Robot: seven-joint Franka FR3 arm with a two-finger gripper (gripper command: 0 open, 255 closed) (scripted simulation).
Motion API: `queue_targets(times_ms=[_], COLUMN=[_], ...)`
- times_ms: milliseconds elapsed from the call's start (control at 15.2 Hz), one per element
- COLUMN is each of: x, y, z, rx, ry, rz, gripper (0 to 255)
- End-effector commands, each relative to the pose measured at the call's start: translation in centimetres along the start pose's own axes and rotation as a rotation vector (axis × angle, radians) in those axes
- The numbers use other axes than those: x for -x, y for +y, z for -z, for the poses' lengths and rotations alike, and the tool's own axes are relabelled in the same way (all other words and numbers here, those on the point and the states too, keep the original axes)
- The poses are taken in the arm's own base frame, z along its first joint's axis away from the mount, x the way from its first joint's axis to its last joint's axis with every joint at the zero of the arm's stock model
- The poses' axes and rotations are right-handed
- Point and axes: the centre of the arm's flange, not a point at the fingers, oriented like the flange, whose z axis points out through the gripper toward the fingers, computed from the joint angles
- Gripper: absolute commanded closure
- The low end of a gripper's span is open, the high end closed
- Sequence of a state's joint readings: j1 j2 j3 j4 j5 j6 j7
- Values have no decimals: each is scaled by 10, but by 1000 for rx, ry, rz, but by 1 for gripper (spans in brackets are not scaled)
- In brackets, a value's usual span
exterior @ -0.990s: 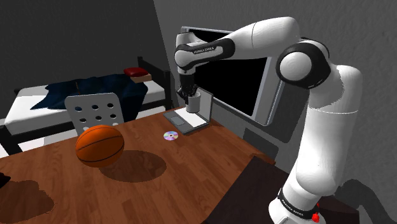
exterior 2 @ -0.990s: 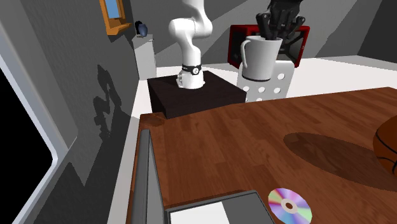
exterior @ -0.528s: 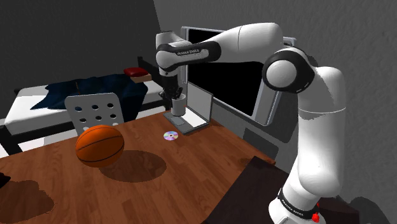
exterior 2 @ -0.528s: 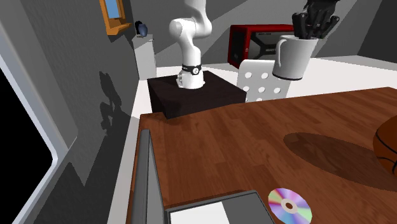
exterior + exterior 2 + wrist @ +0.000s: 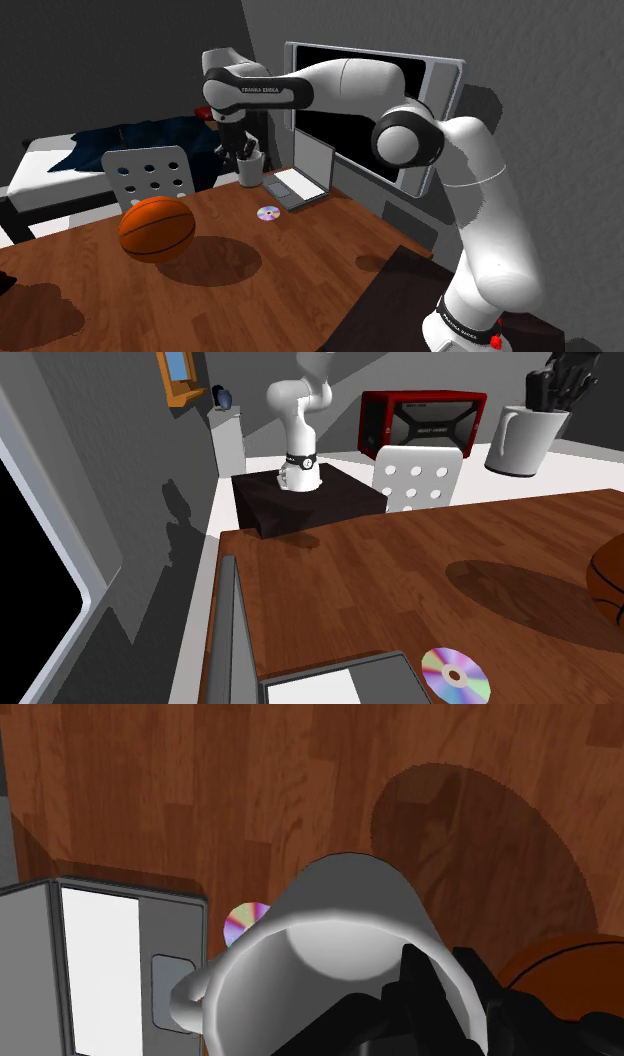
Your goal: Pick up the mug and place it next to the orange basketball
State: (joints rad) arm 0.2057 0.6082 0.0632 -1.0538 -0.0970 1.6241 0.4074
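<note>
In the last second I swung the gripper (image 5: 245,151), pinching the wall of the pale mug (image 5: 250,170), off the laptop (image 5: 296,190) along the desk's (image 5: 300,270) laptop edge, so the mug hangs nearer the orange basketball (image 5: 157,228), not yet beside it.

Carried mug (image 5: 249,169), pale, in the pincer (image 5: 243,150): moved over the last second from above the laptop (image 5: 295,188) to past its edge toward the shoulder view's left, now nearer the perforated chair (image 5: 148,178) and the orange basketball (image 5: 157,228). Arm (image 5: 340,85): swung the same way, its elbow joint now in front of the monitor (image 5: 345,140). Second exterior view: the mug has gone from in front of the chair back to that view's right, beyond the red appliance (image 5: 425,420).
</note>
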Motion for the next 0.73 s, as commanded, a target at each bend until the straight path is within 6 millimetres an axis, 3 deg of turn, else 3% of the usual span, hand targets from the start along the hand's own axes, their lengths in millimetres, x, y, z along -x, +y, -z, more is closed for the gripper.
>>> queue_targets(times_ms=[0, 66, 660], x=[-5, -8, -9], y=[-26, -38, -42], z=[1, 2, -46], rx=[0, 0, 0], ry=[0, 0, 0], rz=[-1, -1, -1], gripper=[255, 255, 255])
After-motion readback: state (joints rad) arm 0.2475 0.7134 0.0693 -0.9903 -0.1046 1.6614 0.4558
